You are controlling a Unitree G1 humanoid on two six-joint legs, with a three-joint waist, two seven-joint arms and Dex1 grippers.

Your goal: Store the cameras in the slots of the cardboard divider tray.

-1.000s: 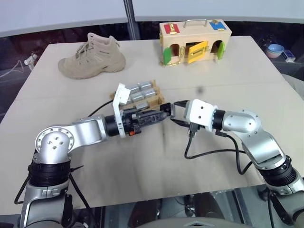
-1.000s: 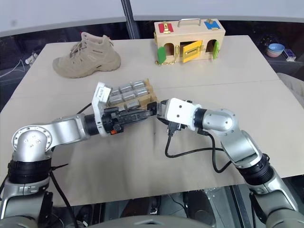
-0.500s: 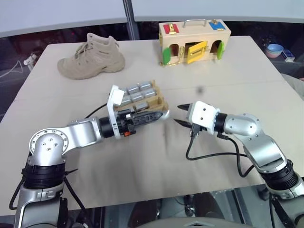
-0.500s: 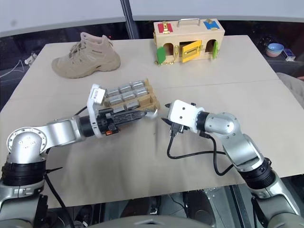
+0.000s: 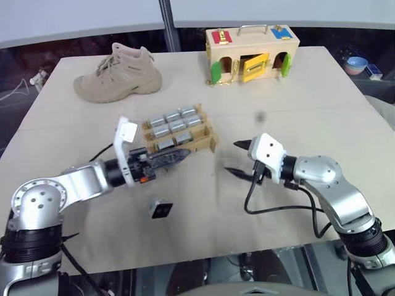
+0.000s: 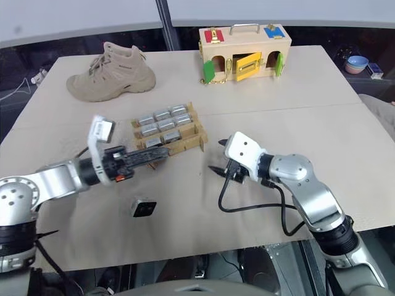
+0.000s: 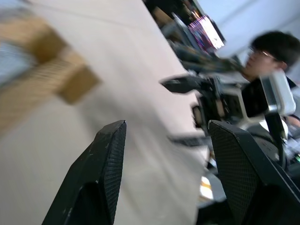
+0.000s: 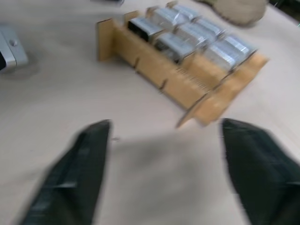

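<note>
Lying flat, loose camera (image 5: 160,209) (lens toward the front edge of the table).

We find no text, label, brand or number that we can read anywhere on the bench (image 5: 296,92). The coloured plates on the wooden box (image 5: 253,54) may carry marks, but they are too small for us to make out.
</note>
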